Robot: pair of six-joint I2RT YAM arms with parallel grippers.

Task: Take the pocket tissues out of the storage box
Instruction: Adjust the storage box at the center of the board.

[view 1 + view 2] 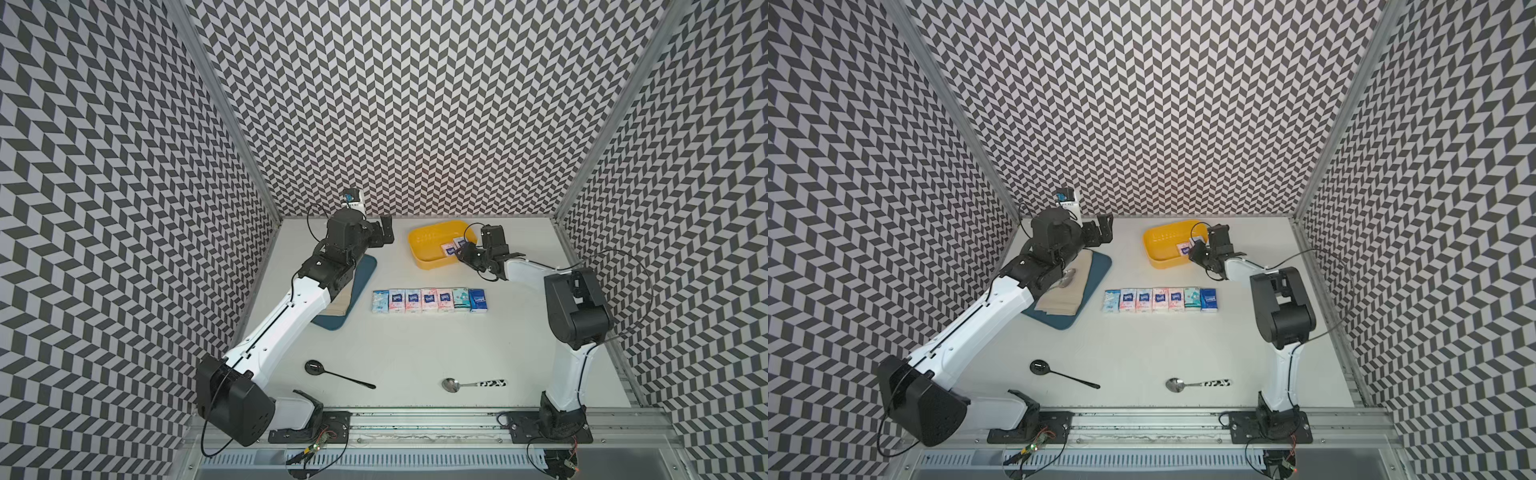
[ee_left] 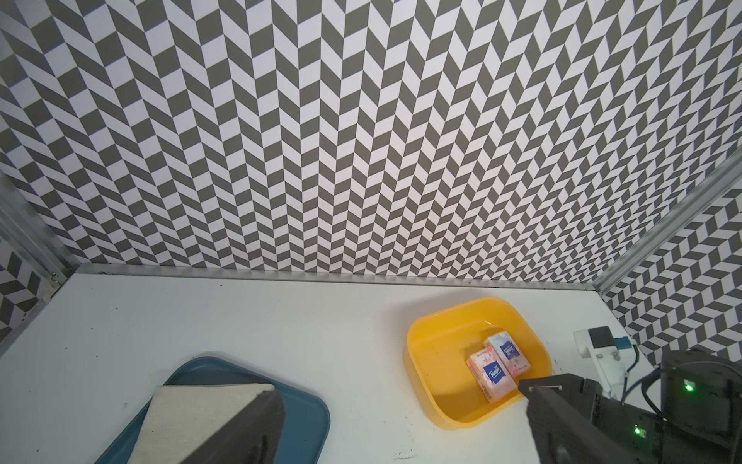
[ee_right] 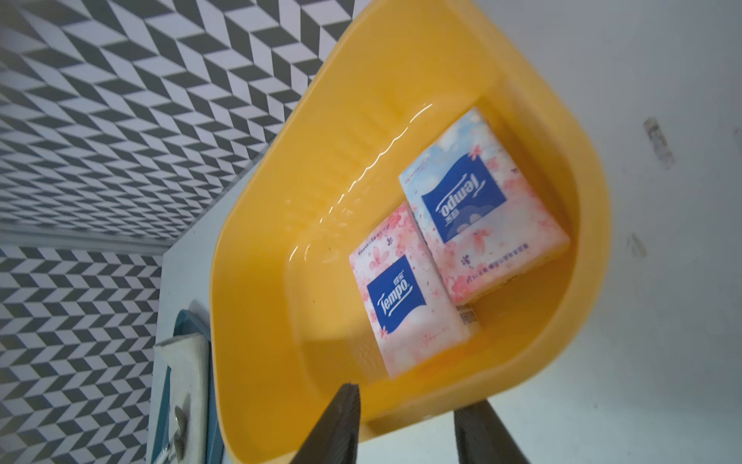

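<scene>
Two blossom-printed white-pink plastic-wrapped tissue packs [image 3: 405, 297] sit three o'clock in the shallow yellow plastic tub [image 3: 257, 281]; right gripper [image 3: 413, 395] partly open, empty.

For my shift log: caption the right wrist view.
Open right gripper near shallow yellow plastic tub holding two white-pink tissue packs.

The left arm [image 1: 286, 316] lies stretched from the lower left of the frame toward the upper middle, and the left gripper [image 1: 385, 232] has its jaws spread wide (plainest in the left wrist view). The right arm [image 1: 579, 316] stands at the right side, elbow bent high and forearm angled toward the upper left. The right gripper [image 3: 411, 397] is tilted downward, jaws parted.
</scene>
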